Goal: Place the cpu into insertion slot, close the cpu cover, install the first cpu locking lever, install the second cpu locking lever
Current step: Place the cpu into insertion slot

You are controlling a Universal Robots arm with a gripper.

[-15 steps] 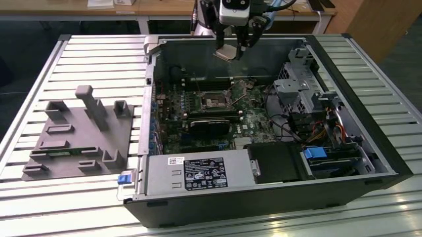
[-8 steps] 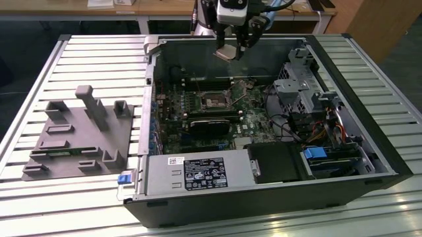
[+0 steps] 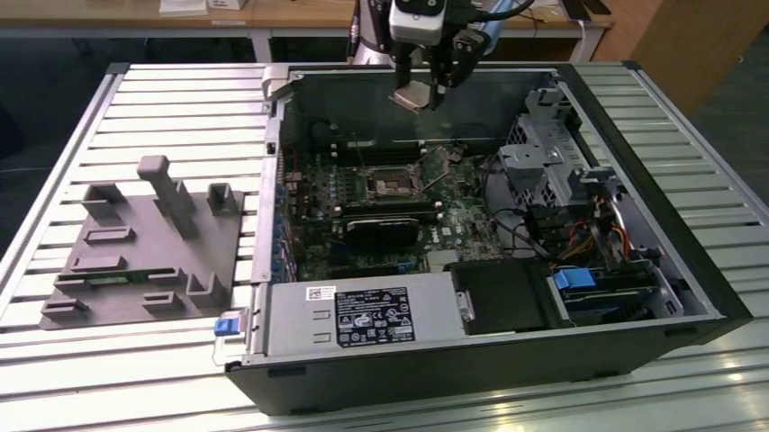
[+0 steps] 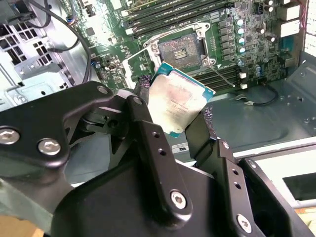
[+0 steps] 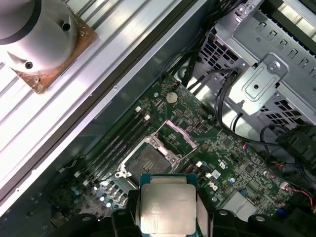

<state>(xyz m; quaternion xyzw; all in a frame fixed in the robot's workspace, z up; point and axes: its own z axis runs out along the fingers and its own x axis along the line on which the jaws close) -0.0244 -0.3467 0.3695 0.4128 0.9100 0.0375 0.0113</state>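
Right now the gripper [image 4: 176, 104] is clamping the cpu [image 4: 181, 96] by 2 opposite edges, with 1 fingertip [image 4: 142, 84] on each side. The chip is hanging tilted in the air, its silver top facing the second wrist view. It is hovering over the open computer case [image 3: 481, 355], well apart from the green board. The insertion slot [image 5: 146, 160] is lying bare down below. The cpu cover [image 5: 180, 132] seems to be standing raised just beside the slot, though that is hard to make out. I am judging the chip to be light, thin and stiff, with a smooth top that could slip and a fragile underside. That is making the edges look like the right place to hold it.
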